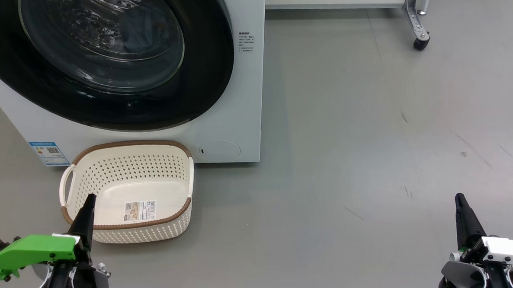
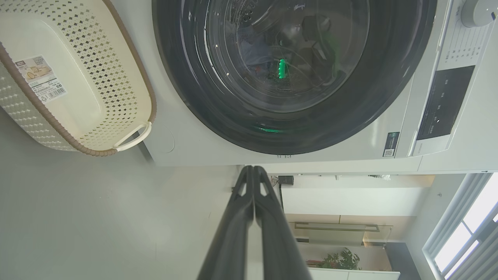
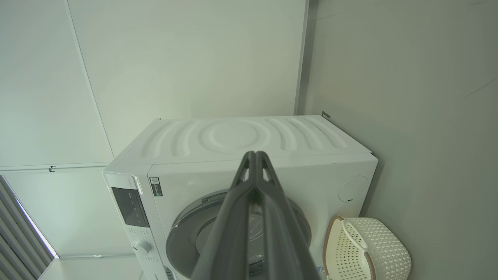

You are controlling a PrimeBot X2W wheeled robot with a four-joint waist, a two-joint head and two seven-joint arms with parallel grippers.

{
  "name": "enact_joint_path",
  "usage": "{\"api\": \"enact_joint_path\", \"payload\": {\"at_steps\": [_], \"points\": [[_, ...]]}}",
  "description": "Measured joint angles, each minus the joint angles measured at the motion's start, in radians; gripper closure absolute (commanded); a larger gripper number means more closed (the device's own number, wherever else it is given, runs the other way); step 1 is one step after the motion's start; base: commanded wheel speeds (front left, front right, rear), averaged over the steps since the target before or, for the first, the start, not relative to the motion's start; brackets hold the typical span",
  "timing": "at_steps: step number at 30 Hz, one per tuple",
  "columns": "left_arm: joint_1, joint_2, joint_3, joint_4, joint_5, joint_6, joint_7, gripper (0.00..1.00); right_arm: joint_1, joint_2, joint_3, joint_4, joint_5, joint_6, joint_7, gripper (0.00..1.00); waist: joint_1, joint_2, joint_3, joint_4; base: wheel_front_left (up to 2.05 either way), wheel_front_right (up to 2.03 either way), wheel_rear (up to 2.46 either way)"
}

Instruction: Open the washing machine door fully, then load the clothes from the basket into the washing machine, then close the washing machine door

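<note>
Head view: grey scuffed floor (image 1: 348,122) w/ basket (image 1: 157,232) by washing machine (image 1: 245,96).

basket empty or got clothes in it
Empty: the basket shows bare perforated walls and the sticker on its base, no cloth inside.

Left gripper (image 2: 253,171), fingers pressed together, aims at the closed washing machine door (image 2: 373,77); basket (image 2: 23,112) just beside; bluish shape behind glass, possibly clothes (image 2: 251,48).

The washing machine (image 1: 245,96) fills the frame's upper left; the basket (image 1: 166,226) sits on the floor (image 1: 346,174) directly below it; a castor (image 1: 421,41) stands upper right.
</note>
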Motion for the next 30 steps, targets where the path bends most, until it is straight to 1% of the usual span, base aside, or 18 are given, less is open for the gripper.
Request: {"api": "enact_joint_path", "payload": {"at_steps": [30], "points": [[0.0,0.0,-0.001,0.0,-0.006,0.0,0.0,1.0,0.0,0.0,0.0,0.0,0.0,0.0,0.0,1.0,0.0,0.0,0.0,0.0,0.0,0.0,0.0]]}}
